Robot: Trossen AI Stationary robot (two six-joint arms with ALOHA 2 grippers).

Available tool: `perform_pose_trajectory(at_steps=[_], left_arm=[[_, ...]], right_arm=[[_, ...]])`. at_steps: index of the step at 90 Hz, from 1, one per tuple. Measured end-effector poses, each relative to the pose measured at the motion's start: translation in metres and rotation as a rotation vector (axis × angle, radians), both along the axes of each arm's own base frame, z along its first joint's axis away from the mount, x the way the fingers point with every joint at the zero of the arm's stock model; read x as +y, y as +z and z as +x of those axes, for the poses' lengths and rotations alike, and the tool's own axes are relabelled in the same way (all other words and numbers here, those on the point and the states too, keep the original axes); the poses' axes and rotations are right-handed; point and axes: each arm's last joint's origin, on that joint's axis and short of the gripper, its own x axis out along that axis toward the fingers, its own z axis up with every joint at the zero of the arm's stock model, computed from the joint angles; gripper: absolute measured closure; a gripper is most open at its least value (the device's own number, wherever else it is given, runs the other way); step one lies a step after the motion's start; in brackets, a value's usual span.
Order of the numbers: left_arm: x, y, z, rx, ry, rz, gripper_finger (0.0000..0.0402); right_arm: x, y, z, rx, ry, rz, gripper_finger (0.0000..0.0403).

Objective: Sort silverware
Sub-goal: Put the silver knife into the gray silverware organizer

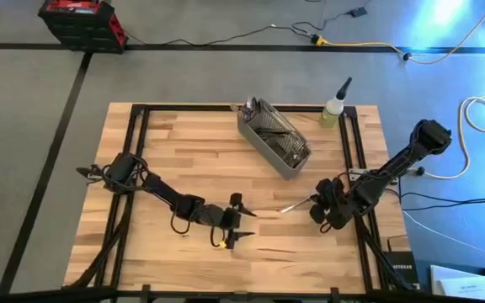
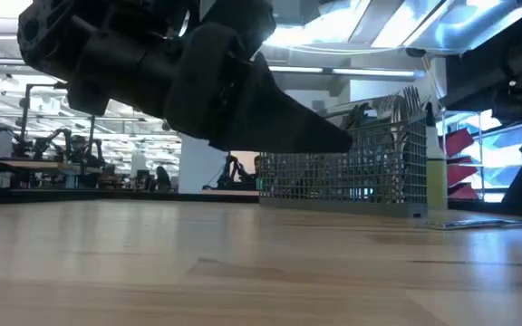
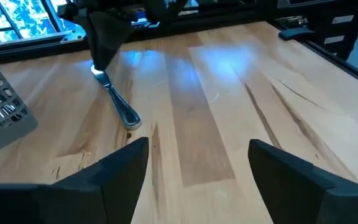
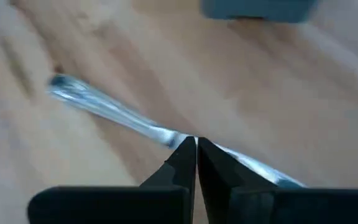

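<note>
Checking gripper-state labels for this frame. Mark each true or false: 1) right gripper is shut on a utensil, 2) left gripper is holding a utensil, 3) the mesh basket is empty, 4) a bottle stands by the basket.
1) True. The right gripper is shut on a piece of silverware.
2) False. The left gripper is open and holds nothing, above bare table.
3) False. The mesh basket holds many utensils.
4) True. A bottle stands near the basket's far end.
</note>
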Motion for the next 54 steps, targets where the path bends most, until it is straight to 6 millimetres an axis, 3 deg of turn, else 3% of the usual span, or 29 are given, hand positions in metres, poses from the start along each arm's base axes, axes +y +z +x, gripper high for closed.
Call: perform_pose_trajectory(at_steps=[31,54], left_arm=[[0.0,0.0,0.0,0.003,0.0,0.004,0.0139],[-0.008,0.0,-0.003,-0.008,-0.024,0.043,0.0139]], right_arm=[[-0.007,-0.006,-0.011,0.154,-0.106,-0.001,0.0403],[-0.006,-0.013,-0.008,0.152,-0.136,-0.062,0.0403]])
